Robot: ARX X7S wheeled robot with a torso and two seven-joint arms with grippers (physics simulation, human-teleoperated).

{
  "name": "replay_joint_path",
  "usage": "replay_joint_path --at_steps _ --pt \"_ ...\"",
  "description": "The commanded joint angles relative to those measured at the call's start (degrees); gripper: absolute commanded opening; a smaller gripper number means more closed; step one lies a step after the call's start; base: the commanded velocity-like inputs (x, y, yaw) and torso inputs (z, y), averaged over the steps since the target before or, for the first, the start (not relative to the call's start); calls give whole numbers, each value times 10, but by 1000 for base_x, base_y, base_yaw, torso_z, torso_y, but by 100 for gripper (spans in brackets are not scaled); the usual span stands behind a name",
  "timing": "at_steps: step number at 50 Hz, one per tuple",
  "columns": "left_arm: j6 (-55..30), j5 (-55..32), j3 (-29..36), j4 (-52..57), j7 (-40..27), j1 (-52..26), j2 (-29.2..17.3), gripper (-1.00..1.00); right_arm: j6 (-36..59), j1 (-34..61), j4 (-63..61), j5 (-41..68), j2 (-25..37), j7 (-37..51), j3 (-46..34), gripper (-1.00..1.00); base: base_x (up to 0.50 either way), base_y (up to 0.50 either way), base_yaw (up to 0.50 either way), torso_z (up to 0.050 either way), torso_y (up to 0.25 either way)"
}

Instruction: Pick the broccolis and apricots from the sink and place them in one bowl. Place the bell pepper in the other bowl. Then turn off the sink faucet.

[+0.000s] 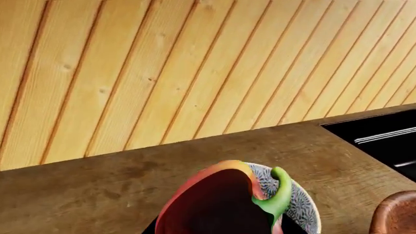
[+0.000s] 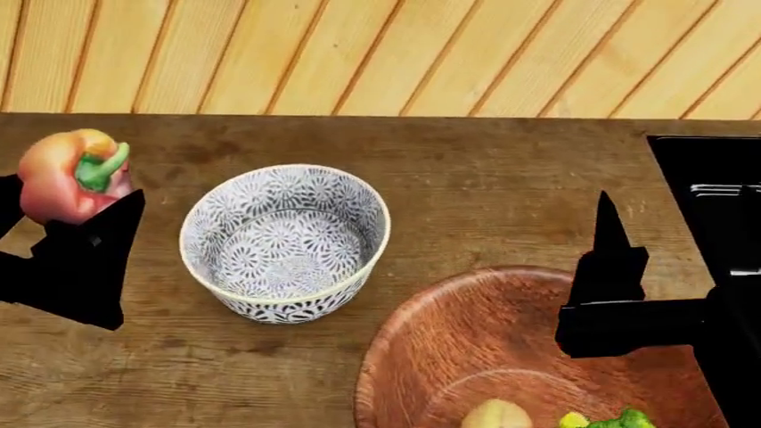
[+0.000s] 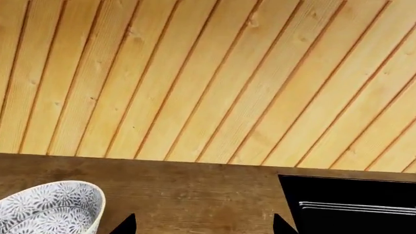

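Here, glossy red-orange bell pepper [image 2: 71, 174] gripped in left pincer [image 2: 74, 234], beside floral-patterned ceramic bowl [image 2: 285, 239]; right pincer [image 2: 609, 234] spread.

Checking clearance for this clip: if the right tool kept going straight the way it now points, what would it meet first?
Probably nothing close: the right tool points over bare counter toward the wooden wall. The patterned bowl sits off to one side, though depth is unclear.

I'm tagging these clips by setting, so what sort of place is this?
Most likely a kitchen, in simulation: a wooden countertop backed by a pale wood-plank wall, with a patterned bowl, a wooden bowl holding produce, and a bell pepper at the left gripper.
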Motion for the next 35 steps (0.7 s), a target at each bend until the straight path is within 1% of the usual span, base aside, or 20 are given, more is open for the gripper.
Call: replay_joint_path --at_steps 1,15,22,25,27,28,35 --pt "4 -6 3 -3 0 -7 11 -100 -12 -21 -7 -7 5 -5 12 100 457 1 0 0 11" --pt "6 -5 1 -3 6 -4 7 -100 -2 -15 -13 3 9 1 13 100 312 0 0 0 1" --pt "5 -7 5 -8 8 -4 13 -100 16 9 -7 24 6 6 10 100 264 0 0 0 0" --pt "-17 -39 18 -28 10 -27 26 -100 25 23 -8 38 8 11 11 100 0 0 0 0 3" --pt "-39 -46 30 -38 18 -52 34 -100 26 25 -9 42 10 14 12 100 0 0 0 0 0" --pt "-62 -71 41 -51 24 -79 47 -100 25 23 -10 44 12 16 13 100 0 0 0 0 0" --pt "-108 -60 73 -126 61 -163 98 -100 22 15 -13 48 13 21 15 100 0 0 0 0 0"
